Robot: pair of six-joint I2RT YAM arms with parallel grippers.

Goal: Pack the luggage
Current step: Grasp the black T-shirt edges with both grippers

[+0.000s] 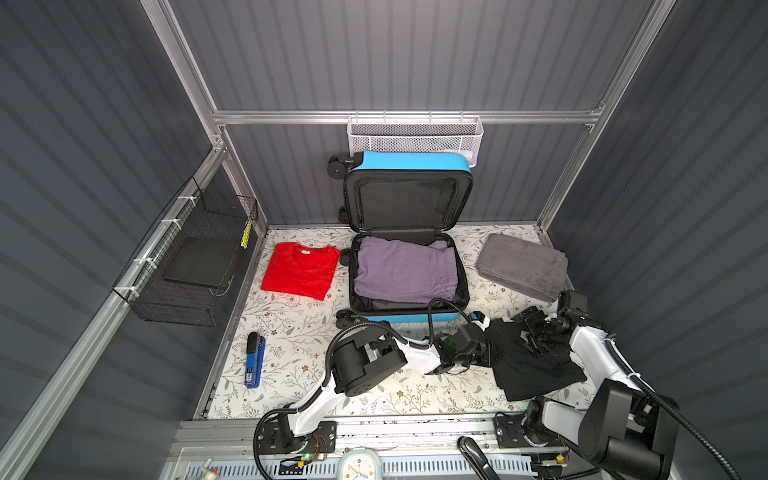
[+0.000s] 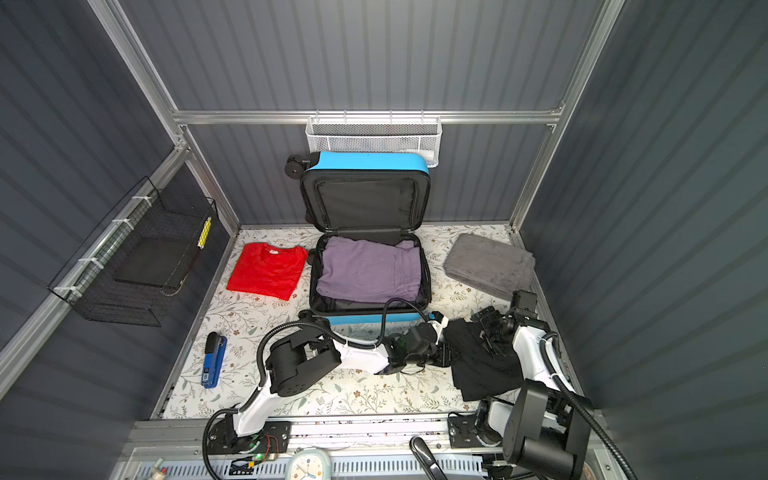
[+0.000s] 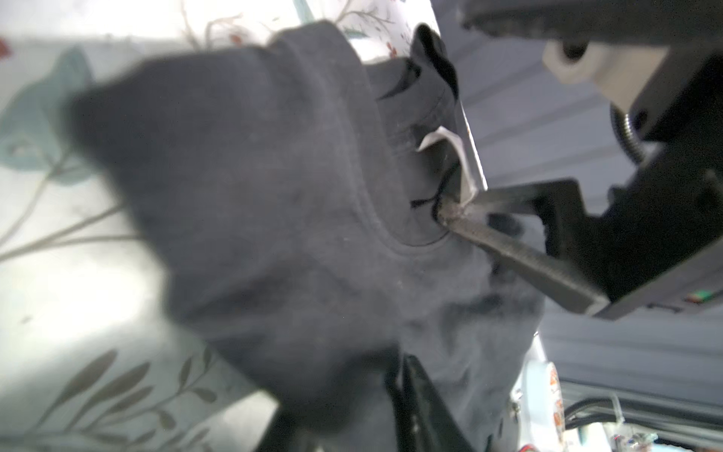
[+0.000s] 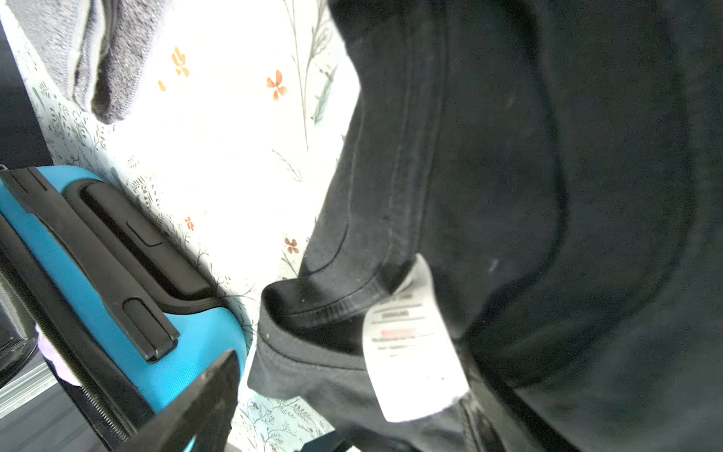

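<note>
On floral tabletop (image 1: 291,332): packed in luggage (image 1: 415,321) only purple garment (image 1: 403,270); unpacked red shirt (image 1: 301,270), grey towel (image 1: 523,266), black shirt (image 1: 536,370), pinched by left gripper (image 1: 487,353), right gripper (image 1: 533,336) spread apart

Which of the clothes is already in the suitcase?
The folded lilac garment, lying in the open blue hard-shell suitcase. The red T-shirt, grey towel and black shirt are outside it.

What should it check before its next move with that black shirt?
1. The luggage stands open: ok.
2. Room above the purple garment inside: ok.
3. The black shirt is neatly folded: not ok, rumpled.
4. The left hand grips the shirt firmly: cannot tell.
5. The right hand is open over the collar: ok.
</note>
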